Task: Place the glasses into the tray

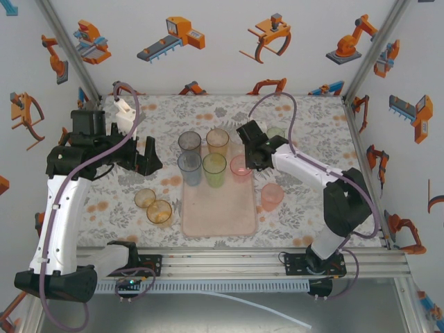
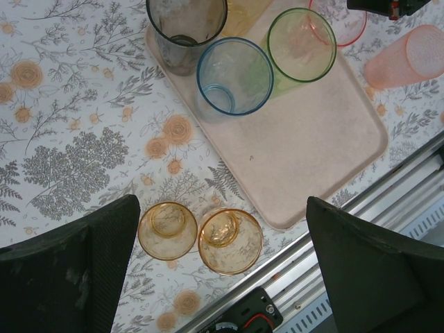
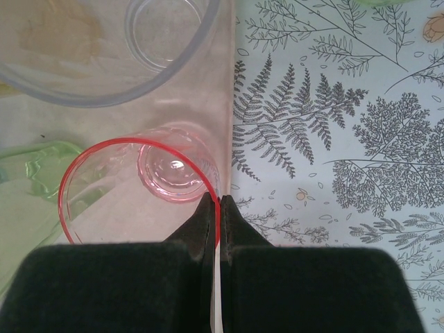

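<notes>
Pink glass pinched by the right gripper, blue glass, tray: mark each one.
pink glass [image 3: 173, 170], right wrist view, on its round base.
blue glass [image 2: 239, 69], left wrist view, on its inner wall.
tray [image 2: 312, 146], left wrist view, on its bare floor.

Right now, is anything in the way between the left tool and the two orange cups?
Nothing visible does. Just bare cloth lies between the open left tool and the orange cups, which stand beside the tray.

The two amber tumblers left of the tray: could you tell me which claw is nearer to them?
Left. The left claw hangs open just beyond the amber tumblers; the right claw is across the tray, shut on the rim of the pink tumbler.
</notes>
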